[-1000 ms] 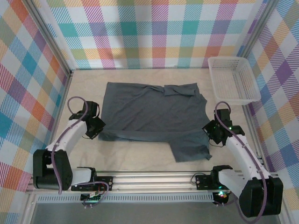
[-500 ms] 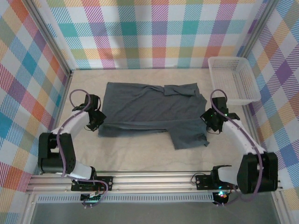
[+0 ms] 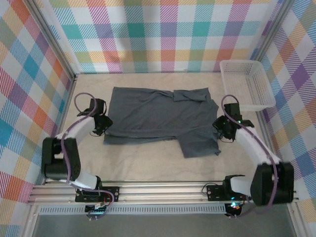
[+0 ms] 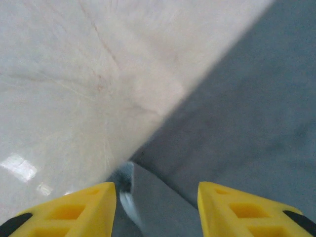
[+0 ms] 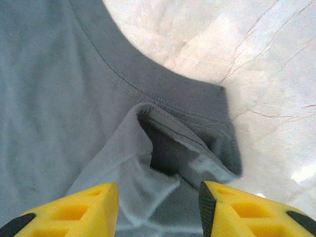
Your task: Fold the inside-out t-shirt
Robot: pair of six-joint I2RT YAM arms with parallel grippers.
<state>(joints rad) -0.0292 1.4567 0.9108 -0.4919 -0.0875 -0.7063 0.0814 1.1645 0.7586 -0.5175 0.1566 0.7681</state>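
Though the near hem of the inside-out t-shirt (image 3: 158,113) lies folded up, more folds remain; the left gripper (image 4: 155,190) and right gripper (image 5: 158,187) gape half-open, holding nothing.

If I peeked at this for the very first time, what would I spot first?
Probably the big dark slate-grey t-shirt, spread wrinkly across the middle of the pale table with its near edge folded over. A yellow-fingered pincer sits at each side of it, the left pincer and the right pincer, both open. The rainbow-checked walls and the white plastic basket in the far right corner pop too.
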